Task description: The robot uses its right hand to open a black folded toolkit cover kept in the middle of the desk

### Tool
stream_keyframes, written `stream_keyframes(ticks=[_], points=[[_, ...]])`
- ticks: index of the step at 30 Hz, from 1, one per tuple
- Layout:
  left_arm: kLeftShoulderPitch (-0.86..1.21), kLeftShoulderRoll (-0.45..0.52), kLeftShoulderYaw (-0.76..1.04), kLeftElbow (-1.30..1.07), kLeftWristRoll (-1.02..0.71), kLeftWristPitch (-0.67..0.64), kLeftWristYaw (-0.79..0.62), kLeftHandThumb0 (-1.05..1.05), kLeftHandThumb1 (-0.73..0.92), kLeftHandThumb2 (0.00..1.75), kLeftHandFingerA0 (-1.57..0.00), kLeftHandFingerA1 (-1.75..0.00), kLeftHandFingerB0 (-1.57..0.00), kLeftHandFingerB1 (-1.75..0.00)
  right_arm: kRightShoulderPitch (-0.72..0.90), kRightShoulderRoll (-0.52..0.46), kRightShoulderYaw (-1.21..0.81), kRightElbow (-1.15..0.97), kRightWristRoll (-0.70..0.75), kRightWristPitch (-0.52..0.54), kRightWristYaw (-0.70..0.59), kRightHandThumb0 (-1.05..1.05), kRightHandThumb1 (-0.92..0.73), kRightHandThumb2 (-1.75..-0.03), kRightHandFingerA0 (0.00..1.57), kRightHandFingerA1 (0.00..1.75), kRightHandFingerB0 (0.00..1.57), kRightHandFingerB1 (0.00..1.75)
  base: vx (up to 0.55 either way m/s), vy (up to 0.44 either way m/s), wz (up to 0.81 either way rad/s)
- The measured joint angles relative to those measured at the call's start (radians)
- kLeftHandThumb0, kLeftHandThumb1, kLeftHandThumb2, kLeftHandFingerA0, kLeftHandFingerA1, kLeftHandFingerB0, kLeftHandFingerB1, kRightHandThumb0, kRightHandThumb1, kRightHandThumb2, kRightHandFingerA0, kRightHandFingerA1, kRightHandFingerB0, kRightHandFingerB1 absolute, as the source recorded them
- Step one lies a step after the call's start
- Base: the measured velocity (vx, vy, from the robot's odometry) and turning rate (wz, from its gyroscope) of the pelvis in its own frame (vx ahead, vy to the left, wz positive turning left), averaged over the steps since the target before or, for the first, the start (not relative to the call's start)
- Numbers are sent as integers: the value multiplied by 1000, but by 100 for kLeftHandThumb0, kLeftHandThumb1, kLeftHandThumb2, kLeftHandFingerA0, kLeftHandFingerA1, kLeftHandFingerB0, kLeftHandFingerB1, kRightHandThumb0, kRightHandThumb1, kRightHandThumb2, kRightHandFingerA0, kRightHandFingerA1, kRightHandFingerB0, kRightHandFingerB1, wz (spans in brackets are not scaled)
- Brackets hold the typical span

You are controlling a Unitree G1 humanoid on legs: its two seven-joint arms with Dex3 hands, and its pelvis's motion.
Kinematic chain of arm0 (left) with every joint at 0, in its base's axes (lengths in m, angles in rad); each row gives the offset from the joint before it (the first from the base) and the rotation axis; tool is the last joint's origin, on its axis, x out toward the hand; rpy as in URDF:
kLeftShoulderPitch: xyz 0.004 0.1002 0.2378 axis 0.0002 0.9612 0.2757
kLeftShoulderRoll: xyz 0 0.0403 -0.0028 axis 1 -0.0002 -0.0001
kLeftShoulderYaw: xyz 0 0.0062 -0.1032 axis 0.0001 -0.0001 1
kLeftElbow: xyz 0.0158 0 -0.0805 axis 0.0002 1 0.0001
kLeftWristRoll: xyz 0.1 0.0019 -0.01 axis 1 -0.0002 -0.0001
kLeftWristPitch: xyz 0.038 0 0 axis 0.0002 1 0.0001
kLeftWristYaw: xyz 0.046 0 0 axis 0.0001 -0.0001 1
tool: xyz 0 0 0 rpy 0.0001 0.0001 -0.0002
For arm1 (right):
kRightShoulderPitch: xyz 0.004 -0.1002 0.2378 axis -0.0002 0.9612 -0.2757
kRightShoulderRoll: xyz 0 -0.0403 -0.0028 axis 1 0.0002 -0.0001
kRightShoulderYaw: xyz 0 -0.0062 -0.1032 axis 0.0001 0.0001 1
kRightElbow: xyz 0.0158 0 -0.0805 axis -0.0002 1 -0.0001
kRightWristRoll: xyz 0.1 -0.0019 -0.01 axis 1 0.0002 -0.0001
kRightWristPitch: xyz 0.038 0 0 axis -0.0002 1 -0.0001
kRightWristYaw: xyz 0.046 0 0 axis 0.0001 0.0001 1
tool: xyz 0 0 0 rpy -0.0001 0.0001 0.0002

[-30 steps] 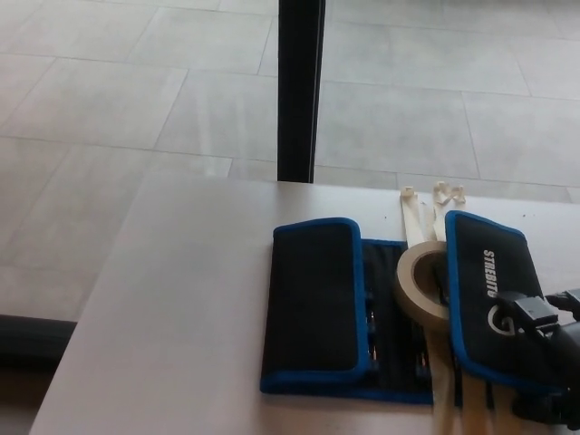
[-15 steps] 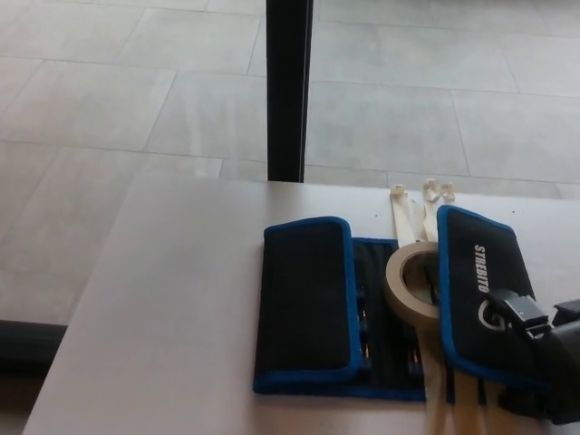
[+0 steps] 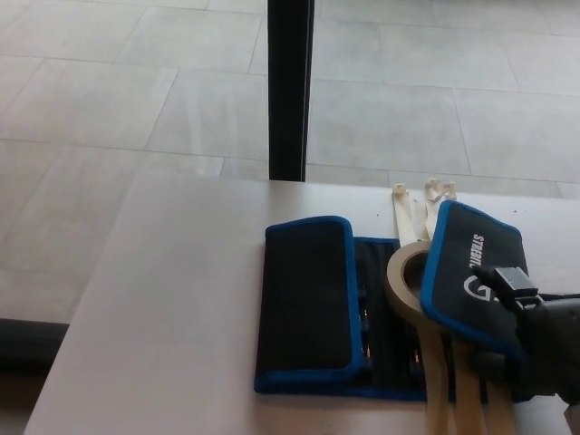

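In the middle of the pale bench (image 3: pixel 172 299): a black folded toolkit cover (image 3: pixel 362 313) with blue piping, partly opened. Left flap (image 3: pixel 306 304) lying flat and closed over the left part of the kit. Right flap (image 3: pixel 471 272), printed with white lettering, lifted and tilted, its near edge raised off the bench and its top corner swung further toward the right than half a second ago, when lying flatter and more square to the kit. Right robot hand (image 3: pixel 535 349), black, at the picture's lower right, clamped on the lower end of that right flap. Left robot hand out of sight.

Between the two flaps: a strip of the dark inner pockets (image 3: pixel 390 317) showing, with a roll of beige tape (image 3: pixel 410 276) lying partly under the raised flap and pale tape strips (image 3: pixel 419 204) running across the kit toward the far edge of the bench. Beyond the far edge: grey floor tiles and an upright black post (image 3: pixel 290 91).

Judged from the tilt: opening under way, right flap peeling outward toward the right edge, not yet laid flat. Left flap untouched. Possible snag: tape roll and strips shifting as the flap swings.
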Motion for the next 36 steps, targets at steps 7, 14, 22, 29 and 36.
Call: stream_keyframes(ticks=[7, 14, 22, 29, 36], points=[[0, 0, -10, 0, 1, 0, 0, -95, 88, 67, -33, -57, -30, -39, 12, -1, -32, -6, 25, 7, 23, -24, -76, -74, 99, 169, 69, 51, 0, 0, 0], [1, 0, -35, -1, 8, -2, 2, -95, 89, 67, -32, -54, -30, -38, 13, -32, -43, 4, 31, 3, 32, -23, -65, -81, 97, 168, 85, 54, 0, 0, 0], [3, 2, -56, -3, 12, -3, 4, -100, 78, 77, -30, -57, -27, -41, 43, -75, -81, 20, 45, -2, 35, -29, -64, -75, 98, 163, 88, 86, 0, 0, 0], [1, 3, -62, -3, 15, -6, 5, -94, 71, 117, -31, -62, -20, -47, 69, -49, -205, 34, 126, -12, 42, -27, -67, -77, 94, 160, 91, 100, 0, 0, 0], [-1, 2, -64, -2, 15, -6, 5, -102, 77, 79, -29, -58, -26, -42, 70, 39, -320, 34, 197, -9, 51, -33, -61, -92, 80, 140, 94, 91, 0, 0, 0]])
